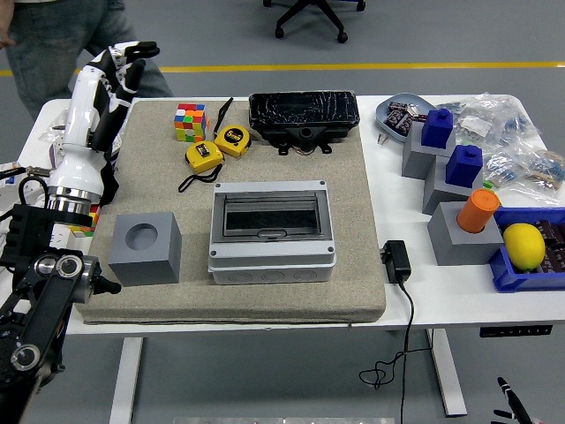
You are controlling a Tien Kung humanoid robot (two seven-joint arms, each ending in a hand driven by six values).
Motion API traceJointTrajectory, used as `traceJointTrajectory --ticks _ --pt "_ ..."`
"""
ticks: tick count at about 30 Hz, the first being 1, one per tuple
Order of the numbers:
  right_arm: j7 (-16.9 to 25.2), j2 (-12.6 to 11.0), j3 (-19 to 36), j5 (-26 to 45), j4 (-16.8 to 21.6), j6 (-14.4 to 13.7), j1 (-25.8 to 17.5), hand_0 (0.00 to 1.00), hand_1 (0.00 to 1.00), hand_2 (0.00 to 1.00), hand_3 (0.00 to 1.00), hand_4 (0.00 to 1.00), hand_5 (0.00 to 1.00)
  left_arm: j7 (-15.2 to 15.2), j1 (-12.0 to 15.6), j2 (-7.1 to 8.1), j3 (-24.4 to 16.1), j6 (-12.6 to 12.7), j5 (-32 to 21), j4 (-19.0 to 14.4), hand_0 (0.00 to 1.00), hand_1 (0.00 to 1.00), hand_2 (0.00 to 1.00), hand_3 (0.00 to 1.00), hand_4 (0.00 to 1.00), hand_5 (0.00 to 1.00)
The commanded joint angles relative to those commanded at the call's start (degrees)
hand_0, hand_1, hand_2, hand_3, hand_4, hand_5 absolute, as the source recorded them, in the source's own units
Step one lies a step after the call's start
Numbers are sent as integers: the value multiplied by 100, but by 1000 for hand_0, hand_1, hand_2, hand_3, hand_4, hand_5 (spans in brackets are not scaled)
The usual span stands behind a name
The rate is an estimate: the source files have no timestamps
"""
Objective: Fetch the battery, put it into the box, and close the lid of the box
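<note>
The black battery (303, 113) lies on the grey mat's far edge, behind the box. The grey box (272, 231) sits mid-mat with its dark see-through lid (269, 215) down. My left hand (113, 72), white with black fingers, is raised over the table's left end, well left of both and far from the box. Its fingers (134, 49) are spread and hold nothing. My right hand just shows at the view's bottom right corner.
A grey cube with a round hole (145, 249) stands left of the box. Two yellow tape measures (218, 147) and a Rubik's cube (189, 122) lie at the back left. Grey stands with blue and orange pieces (459, 190), a blue bin (505, 265) holding a lemon (523, 245), and a black adapter (396, 261) are to the right. A person (53, 40) stands at the far left.
</note>
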Motion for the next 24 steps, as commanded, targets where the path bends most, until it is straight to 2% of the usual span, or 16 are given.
traceJointTrajectory --ticks 3,4,9,10,15,16,17,21,22,24 --pt "38 11 107 -68 0 -79 7 835 730 726 771 998 998 97 177 57 -150 -108 -708 72 937 995 936 895 998 998" --pt "60 15 141 -84 0 -118 6 938 828 786 820 998 998 143 241 82 -190 -133 -968 93 998 998 998 998 998 998" --pt "154 7 337 -285 0 -254 3 938 828 786 820 998 998 584 573 177 -498 -127 -2043 182 998 998 998 998 998 998" --pt "167 8 356 -286 0 -269 -11 959 869 818 844 998 998 677 650 208 -564 -156 -1921 194 956 998 998 991 998 998" --pt "170 17 490 -425 0 -286 -46 959 869 818 844 998 998 759 645 218 -719 -197 -1296 298 956 998 998 991 998 998" --pt "175 11 434 -381 0 -265 -48 955 863 815 842 998 998 732 647 214 -752 -181 -1216 298 872 946 903 883 998 998" --pt "183 2 323 -308 0 -240 -51 955 863 815 842 998 998 700 656 210 -787 -160 -1095 293 872 946 903 883 998 998" --pt "141 15 261 -290 0 -178 -139 955 863 815 842 998 998 516 713 204 -798 -116 -1060 269 872 946 903 883 998 998" --pt "134 19 276 -304 0 -174 -151 946 845 803 828 998 998 504 721 199 -796 -107 -1045 258 784 856 809 792 998 998" --pt "127 26 287 -310 0 -172 -164 946 845 803 828 998 998 490 716 166 -798 -81 -1044 227 784 856 809 792 998 998"
